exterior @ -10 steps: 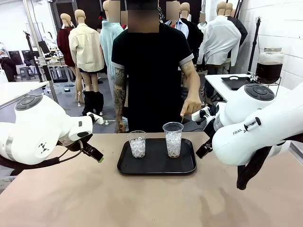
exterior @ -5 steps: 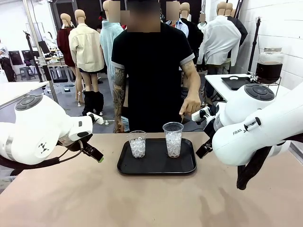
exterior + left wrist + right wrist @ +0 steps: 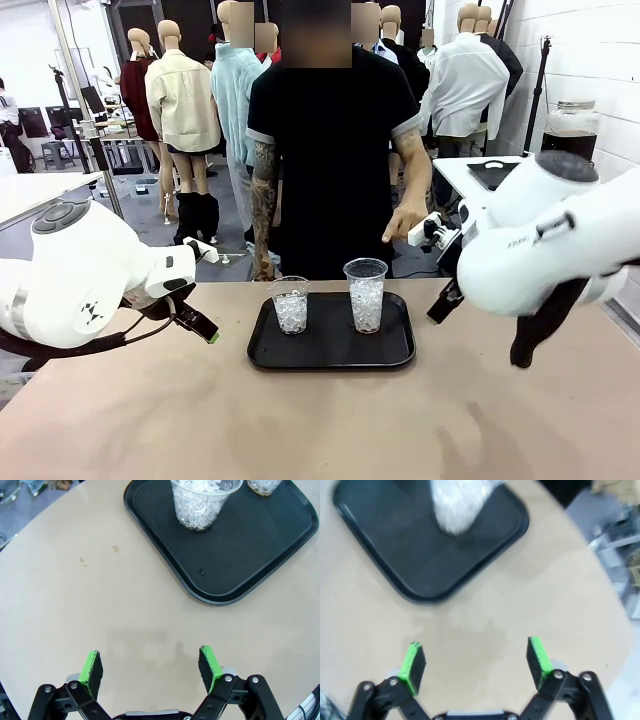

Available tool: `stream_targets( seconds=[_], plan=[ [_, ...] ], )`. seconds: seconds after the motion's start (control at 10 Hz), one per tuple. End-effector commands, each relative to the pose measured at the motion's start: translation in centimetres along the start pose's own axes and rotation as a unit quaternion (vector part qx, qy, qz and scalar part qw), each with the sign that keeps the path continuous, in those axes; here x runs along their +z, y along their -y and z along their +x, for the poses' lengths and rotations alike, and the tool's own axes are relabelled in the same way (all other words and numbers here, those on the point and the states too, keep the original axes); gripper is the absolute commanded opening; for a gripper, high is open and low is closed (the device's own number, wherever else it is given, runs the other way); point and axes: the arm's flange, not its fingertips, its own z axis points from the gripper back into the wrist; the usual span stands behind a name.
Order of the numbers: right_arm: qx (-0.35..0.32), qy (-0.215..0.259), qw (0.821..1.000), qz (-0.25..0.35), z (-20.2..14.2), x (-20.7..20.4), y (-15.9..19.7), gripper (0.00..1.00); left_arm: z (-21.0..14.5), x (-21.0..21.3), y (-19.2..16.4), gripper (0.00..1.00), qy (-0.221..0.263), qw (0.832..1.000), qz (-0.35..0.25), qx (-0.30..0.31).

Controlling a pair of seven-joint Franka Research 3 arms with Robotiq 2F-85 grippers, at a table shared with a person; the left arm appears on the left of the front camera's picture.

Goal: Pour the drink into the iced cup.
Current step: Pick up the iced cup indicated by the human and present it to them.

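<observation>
Right end effector [image 3: 476, 661] higher, beside tray [image 3: 390, 540]

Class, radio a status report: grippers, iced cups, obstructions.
Left gripper open, empty. Right gripper open, empty. Short clear plastic iced cup, tall clear plastic iced cup upright on black tray. No obstruction seen.

Bright, even indoor light; soft shadows on the table [image 3: 320, 420]. Right wrist view blurred; wrist-view edges curve.

left pincer [image 3: 150, 661]: jaws wide, empty | right pincer [image 3: 475, 657]: jaws wide, empty
</observation>
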Motion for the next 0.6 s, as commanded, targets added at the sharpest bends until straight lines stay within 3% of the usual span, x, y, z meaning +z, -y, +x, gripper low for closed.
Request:
stream_targets(
  seconds=[0.0,0.1,0.2,0.3,0.5],
  plan=[
    [0.097,-0.053,0.992,0.068,1.0,1.0,6.1,1.0,0.0,0.0,-0.1,1.0,0.0,1.0,0.0,0.001],
    [0.11,-0.075,0.987,0.092,1.8,0.4,8.3,1.0,0.0,0.0,-0.1,1.0,0.0,1.0,0.0,0.001],
    [0.135,-0.072,0.981,0.119,2.5,-0.3,10.0,1.0,0.0,0.0,-0.1,1.0,0.0,1.0,0.0,0.001],
    [0.211,-0.051,0.961,0.169,2.9,-1.0,11.5,1.0,0.0,0.0,-0.1,1.0,0.0,1.0,0.0,0.001],
    [0.246,-0.055,0.946,0.204,3.9,-2.7,13.2,1.0,0.0,0.0,-0.1,1.0,0.0,1.0,0.0,0.001]
  ],
)
